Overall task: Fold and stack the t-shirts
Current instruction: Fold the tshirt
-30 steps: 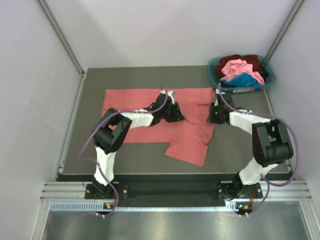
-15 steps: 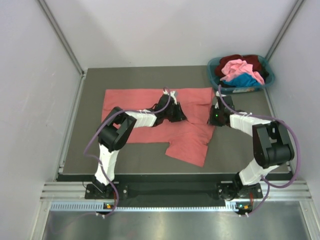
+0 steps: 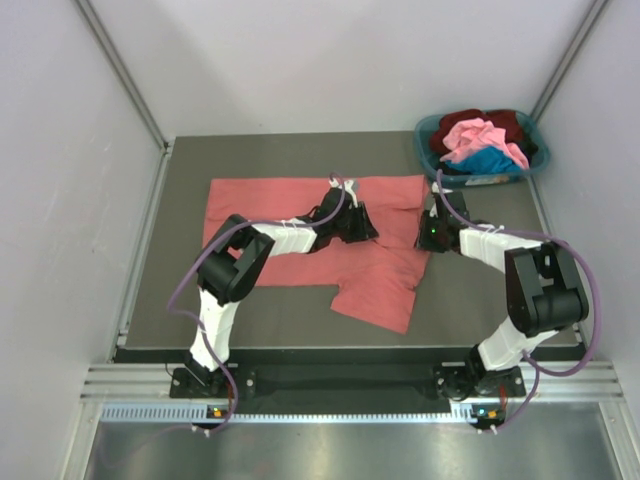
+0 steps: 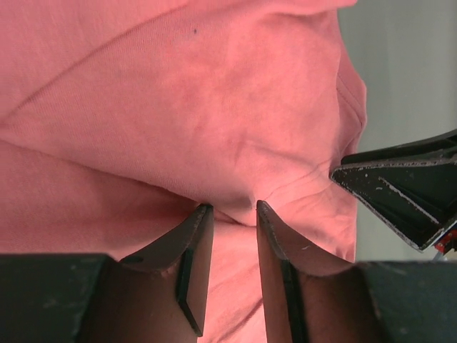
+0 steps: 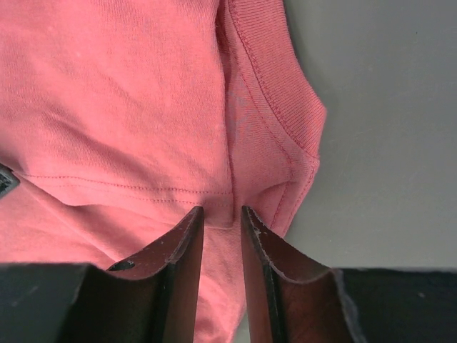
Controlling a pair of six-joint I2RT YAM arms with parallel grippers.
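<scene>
- Two grippers are down on a single salmon-red t-shirt [image 3: 270, 205], which lies spread over the middle of the dark table [image 3: 250, 310] in the top view. Most of it is a wide band running from left of centre to right of centre, and one flap reaches toward the lower middle of the frame.
- We see the left gripper [image 3: 355, 222] at the centre of the top view, on the cloth itself. In its wrist view the left gripper [image 4: 230, 211] has its two fingers drawn close together, with a small gap between the tips. Wrinkles run out from that spot.
- We see the right gripper [image 3: 428, 228] at the shirt's right edge, just right of centre in the top view. One of its fingers also shows at the right edge of the left wrist view.
- In its own wrist view the right gripper [image 5: 220, 213] has its fingers nearly together, with a small gap between them, over the shirt [image 5: 107, 93] just beside a ribbed hem. Bare grey table [image 5: 385, 128] fills the right side of that frame.
- In the upper right of the top view, well apart from both grippers, a teal basket [image 3: 423, 140] holds a pink t-shirt [image 3: 478, 133], a maroon t-shirt [image 3: 507, 122] and a blue t-shirt [image 3: 487, 160], bunched together.
</scene>
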